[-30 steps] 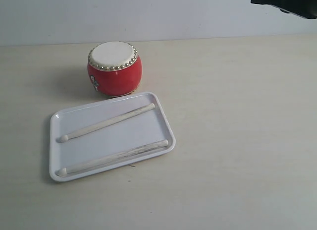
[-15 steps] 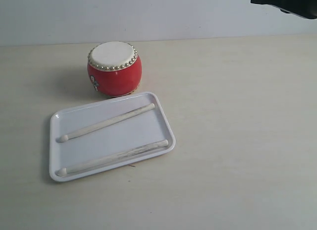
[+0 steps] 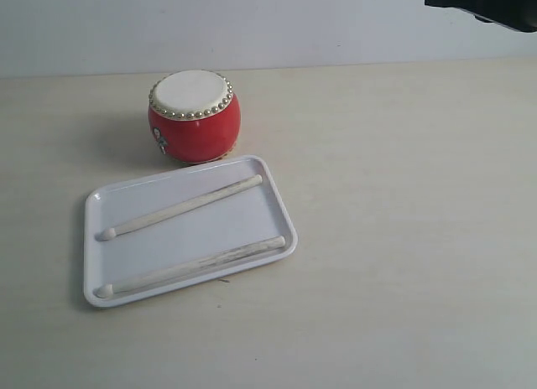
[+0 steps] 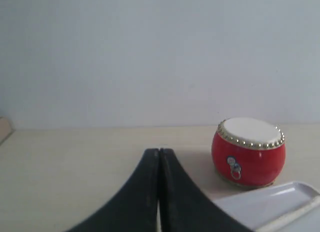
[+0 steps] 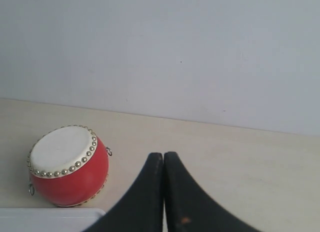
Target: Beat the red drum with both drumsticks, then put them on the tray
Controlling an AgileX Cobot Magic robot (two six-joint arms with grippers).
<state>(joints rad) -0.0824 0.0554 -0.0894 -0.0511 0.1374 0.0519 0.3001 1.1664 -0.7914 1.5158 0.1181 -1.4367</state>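
Exterior view, red drum (image 3: 194,115): upright on the counter (image 3: 403,238), just beyond the tray's far rim, at twelve o'clock from the tray's middle.
Exterior view, tray (image 3: 94,206): white and shallow; both sticks lie in it, beads toward eight o'clock, butts toward two o'clock.
Exterior view, far drumstick (image 3: 180,207) and near drumstick (image 3: 191,267): roughly parallel, apart, no tool near them.
Exterior view, handling: we judge the sticks light, stiff, smooth and apt to roll; we would pinch each near its thick butt, leaving the bead free to swing.
Left wrist view, left tool (image 4: 159,151): jaws pressed together, holding nothing; drum and a tray corner ahead.
Right wrist view, right tool (image 5: 163,155): jaws together, empty; drum ahead, well apart.
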